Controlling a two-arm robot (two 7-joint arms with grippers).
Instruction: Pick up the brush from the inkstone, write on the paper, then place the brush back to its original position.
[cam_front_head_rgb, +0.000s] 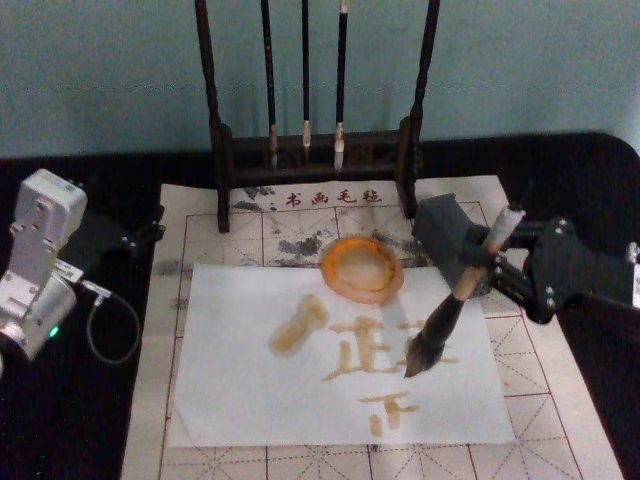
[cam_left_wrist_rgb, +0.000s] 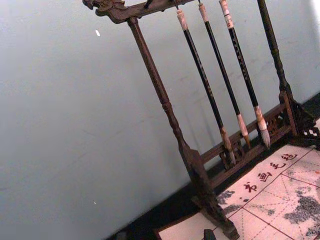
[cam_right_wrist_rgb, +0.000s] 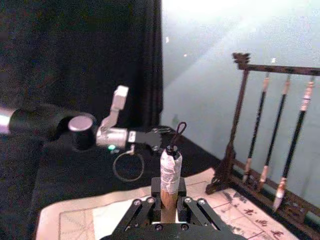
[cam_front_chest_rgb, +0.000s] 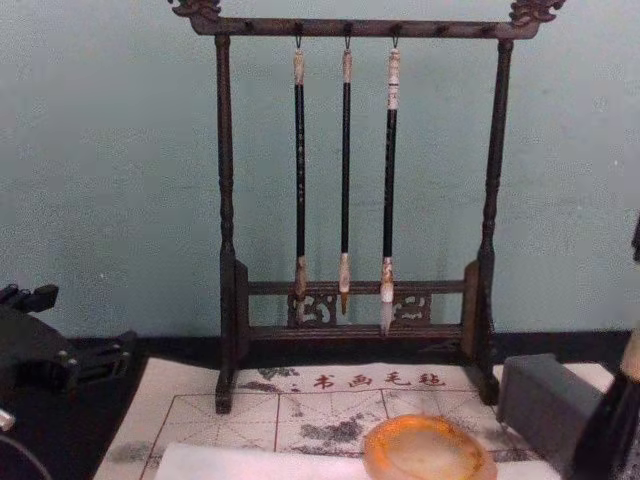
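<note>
A: Right gripper (cam_front_head_rgb: 478, 262)?
B: Clamped on thick tan-handled dark-tipped brush (cam_front_head_rgb: 452, 303), tilted over white paper sheet (cam_front_head_rgb: 240, 390); tip contact unclear. Round amber inkstone dish (cam_front_head_rgb: 333, 270) at sheet's top edge. Left gripper (cam_front_head_rgb: 140, 232) parked left.

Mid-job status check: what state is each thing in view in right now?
White paper sheet: flat, marked with amber strokes.
Large tan-handled calligraphy brush: gripped, tilted, bristle tip down at the sheet.
Right end effector: shut on the brush.
Left end effector: parked off to the left.
Round orange-amber inkstone: holds no brush.
Three thin black-handled brushes: hanging on the dark wooden rack.
</note>
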